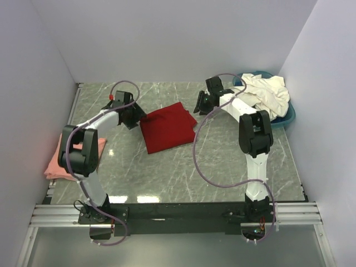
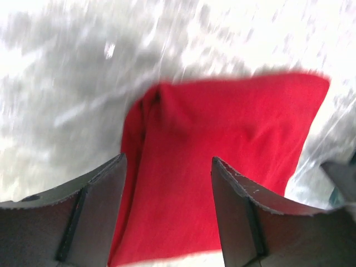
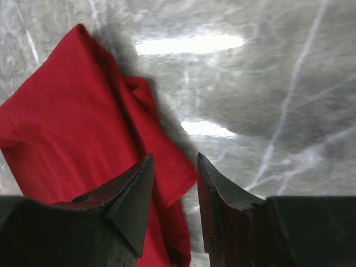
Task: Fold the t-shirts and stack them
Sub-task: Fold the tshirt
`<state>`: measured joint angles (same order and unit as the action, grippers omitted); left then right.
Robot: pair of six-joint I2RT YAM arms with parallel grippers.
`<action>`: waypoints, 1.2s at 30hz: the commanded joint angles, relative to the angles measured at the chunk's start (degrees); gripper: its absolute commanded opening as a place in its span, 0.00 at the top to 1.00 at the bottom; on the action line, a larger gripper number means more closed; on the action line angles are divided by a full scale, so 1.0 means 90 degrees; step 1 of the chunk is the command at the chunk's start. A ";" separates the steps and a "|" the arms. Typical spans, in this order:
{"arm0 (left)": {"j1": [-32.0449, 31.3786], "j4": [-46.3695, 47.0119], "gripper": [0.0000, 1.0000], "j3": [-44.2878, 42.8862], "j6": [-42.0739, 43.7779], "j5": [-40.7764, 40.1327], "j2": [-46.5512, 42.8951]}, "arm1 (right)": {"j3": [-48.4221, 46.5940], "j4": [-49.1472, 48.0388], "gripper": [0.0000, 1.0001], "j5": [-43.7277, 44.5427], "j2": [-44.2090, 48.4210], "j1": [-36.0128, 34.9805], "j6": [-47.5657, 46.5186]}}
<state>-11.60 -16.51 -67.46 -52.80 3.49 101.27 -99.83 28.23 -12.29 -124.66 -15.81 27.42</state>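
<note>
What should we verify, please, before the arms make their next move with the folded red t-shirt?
1. Left pincer empty: ok, jaws apart at the edge of the red t-shirt.
2. Right pincer empty: ok, jaws apart near the shirt's corner.
3. Red t-shirt folded: ok, a compact rectangle lying flat on the table.
4. Salmon-pink t-shirt tidy enough to stack on: cannot tell, as the left arm partly hides it at the table's left edge.
5. Cream t-shirts folded: not ok, they are crumpled in the blue basin.
</note>
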 commanded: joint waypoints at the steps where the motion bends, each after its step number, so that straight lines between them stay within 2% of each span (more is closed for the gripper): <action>1: 0.0068 -0.0138 0.33 -0.0745 0.0241 -0.0368 0.0309 | -0.0275 -0.0431 0.56 0.0262 0.0111 -0.0108 -0.0117; 5: 0.0097 -0.0205 0.36 -0.1252 0.0329 -0.0377 0.0806 | -0.0635 -0.0529 0.56 0.0156 -0.0181 -0.0098 -0.0049; 14: 0.0185 -0.0099 0.43 -0.1673 0.0280 -0.0182 0.1422 | -0.1573 -0.1027 0.55 -0.0762 -0.0981 -0.0137 0.0342; 21: 0.0253 -0.0011 0.55 -0.1791 0.0212 0.0013 0.1667 | -0.2568 -0.0890 0.54 -0.0977 -0.1685 -0.0264 0.0605; 25: 0.0253 0.0047 0.59 -0.1821 0.0193 0.0120 0.1774 | -0.2648 -0.1183 0.53 -0.1134 -0.1939 -0.0303 0.0820; 30: 0.0253 0.0067 0.59 -0.1850 0.0222 0.0208 0.1775 | -0.3067 -0.1291 0.53 -0.1387 -0.2359 -0.0333 0.1123; 36: 0.0253 0.0077 0.62 -0.1821 0.0241 0.0306 0.1726 | -0.3028 -0.1584 0.53 -0.1524 -0.2496 -0.0401 0.1396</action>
<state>-9.34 -17.17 -81.67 -51.31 4.73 117.01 -124.68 17.32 -24.32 -146.61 -18.65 38.11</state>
